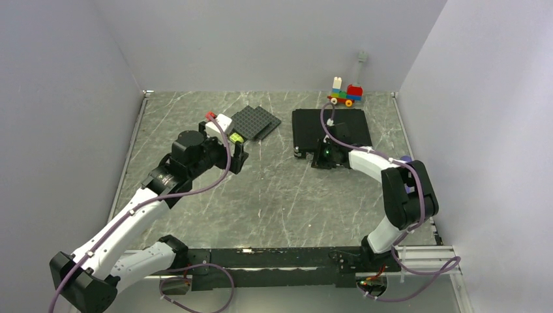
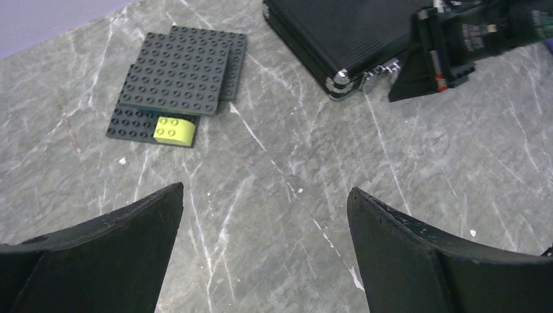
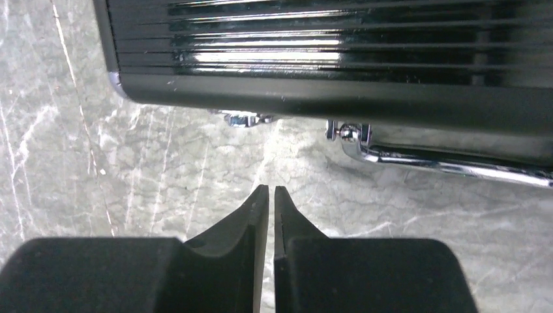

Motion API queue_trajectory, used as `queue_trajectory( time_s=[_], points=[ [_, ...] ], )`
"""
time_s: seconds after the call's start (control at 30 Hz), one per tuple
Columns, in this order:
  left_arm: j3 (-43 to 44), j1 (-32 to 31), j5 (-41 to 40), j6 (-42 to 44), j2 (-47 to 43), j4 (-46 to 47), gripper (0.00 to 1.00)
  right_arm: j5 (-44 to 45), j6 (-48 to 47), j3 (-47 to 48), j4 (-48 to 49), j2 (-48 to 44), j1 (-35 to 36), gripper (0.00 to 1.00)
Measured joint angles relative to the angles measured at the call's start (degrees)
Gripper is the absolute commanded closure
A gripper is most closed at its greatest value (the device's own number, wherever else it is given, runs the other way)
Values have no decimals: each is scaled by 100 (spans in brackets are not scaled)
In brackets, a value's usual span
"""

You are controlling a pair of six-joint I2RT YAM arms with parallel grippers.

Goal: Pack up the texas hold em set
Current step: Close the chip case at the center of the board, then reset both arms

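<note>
The texas hold em set shows as a shut black briefcase [image 1: 331, 125] with silver edges, lying flat at the back right of the table. In the right wrist view its ribbed lid [image 3: 326, 39] fills the top, with a chrome latch [image 3: 244, 119] and a chrome handle [image 3: 417, 162] on the near side. My right gripper [image 3: 271, 189] is shut with nothing between its fingers, low on the table just short of that latch [image 1: 324, 156]. My left gripper [image 2: 266, 190] stands wide open and empty over bare table, left of the case [image 1: 240, 160].
Dark grey studded plates [image 1: 256, 120] lie stacked left of the case, with a lime brick [image 2: 174, 130] on the lowest one. A colourful toy brick train [image 1: 345, 93] stands at the back wall. Walls close in on three sides.
</note>
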Motion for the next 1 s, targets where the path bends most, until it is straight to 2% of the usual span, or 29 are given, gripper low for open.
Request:
queue_trajectory(
  time_s=[0.2,0.33,0.43,0.6,0.8,1.0],
  points=[
    [0,699,46,-284,79,-2,1,26,-125,160,-398,-466,-149,77],
    [0,1340,-55,-479,74,-39,1,20,-240,234,-610,-1043,-678,71],
    [-9,1593,-428,-535,-28,-127,1,42,-350,234,-828,-1703,-1233,65],
    [-127,1631,-1257,-389,-575,-144,1,647,-562,223,-1093,-3058,-1891,57],
    [-282,1631,-2124,-157,-1147,-72,1,1513,-896,-57,-979,-4555,-1902,51],
    [-422,1631,-2321,-74,-1239,-26,1,1886,-1054,-417,-909,-4935,-1902,49]
  ],
)
